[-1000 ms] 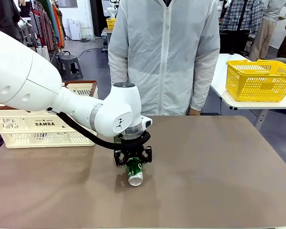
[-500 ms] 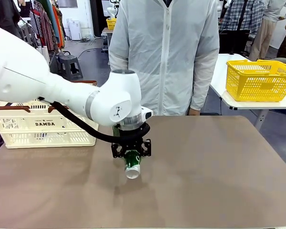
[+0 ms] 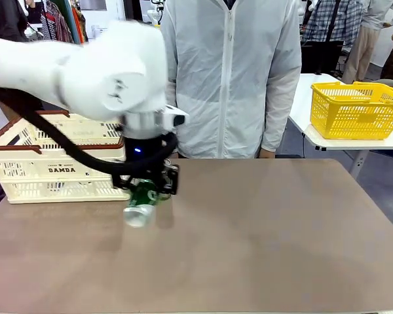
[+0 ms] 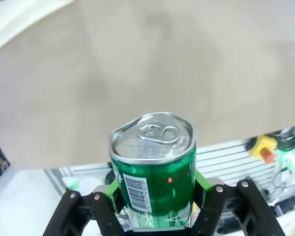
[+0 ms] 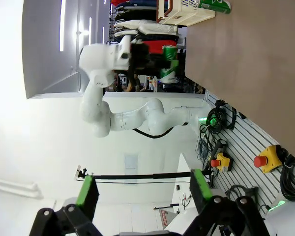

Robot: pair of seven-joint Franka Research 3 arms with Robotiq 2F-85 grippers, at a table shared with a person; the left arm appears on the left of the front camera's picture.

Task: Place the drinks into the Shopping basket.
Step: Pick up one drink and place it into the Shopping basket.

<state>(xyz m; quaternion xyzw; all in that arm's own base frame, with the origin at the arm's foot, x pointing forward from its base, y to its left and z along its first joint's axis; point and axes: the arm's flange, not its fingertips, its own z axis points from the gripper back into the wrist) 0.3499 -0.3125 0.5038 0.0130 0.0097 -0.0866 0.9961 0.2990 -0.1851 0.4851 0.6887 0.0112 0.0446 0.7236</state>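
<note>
A green drink can (image 3: 139, 208) hangs above the brown table, silver end toward the camera, just right of the Shopping basket's near corner. My left gripper (image 3: 147, 191) is shut on it. In the left wrist view the green can (image 4: 154, 174) sits between the green-padded fingers (image 4: 113, 192), pull-tab top facing the camera, with my left gripper (image 4: 155, 201) closed around its body. The cream Shopping basket (image 3: 49, 171) with a dark brown rim stands at the table's left. My right gripper (image 5: 143, 191) is open, nothing between its fingers, away from the table.
A person in a white jacket (image 3: 226, 78) stands at the table's far edge. A yellow mesh basket (image 3: 357, 108) rests on a separate white table at the right. The brown table (image 3: 281, 222) stretches bare to the right of my left arm.
My left arm has lifted the green can off the table's middle and carried it left and somewhat toward the front camera. The right gripper stays open.
</note>
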